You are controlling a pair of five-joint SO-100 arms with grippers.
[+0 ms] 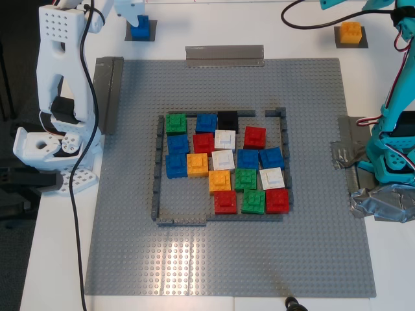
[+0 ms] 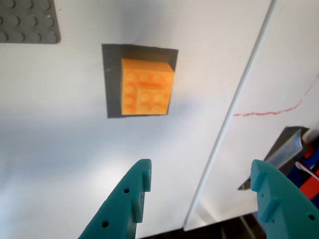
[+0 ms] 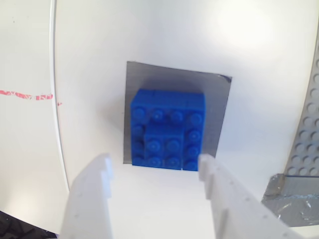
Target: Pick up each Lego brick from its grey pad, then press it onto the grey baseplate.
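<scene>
An orange Lego brick [image 2: 147,87] sits on its grey pad [image 2: 112,79]. My first gripper [image 2: 202,172], teal, is open and empty, hovering short of it. In the exterior view this brick [image 1: 351,32] is at the top right. A blue Lego brick [image 3: 168,129] sits on its grey pad [image 3: 219,109]. My second gripper [image 3: 154,164], white, is open, its fingertips [image 3: 102,167] level with the brick's near edge and apart from it. In the exterior view the blue brick [image 1: 140,28] is at the top left. The grey baseplate [image 1: 227,259] fills the middle.
On the baseplate a frame of thin dark grey bricks [image 1: 157,168] encloses several red, blue, green, white, orange and black bricks [image 1: 224,170]. Grey tape strips [image 1: 224,54] lie along its edges. The white arm's base [image 1: 55,149] and the teal arm's base [image 1: 392,155] flank it.
</scene>
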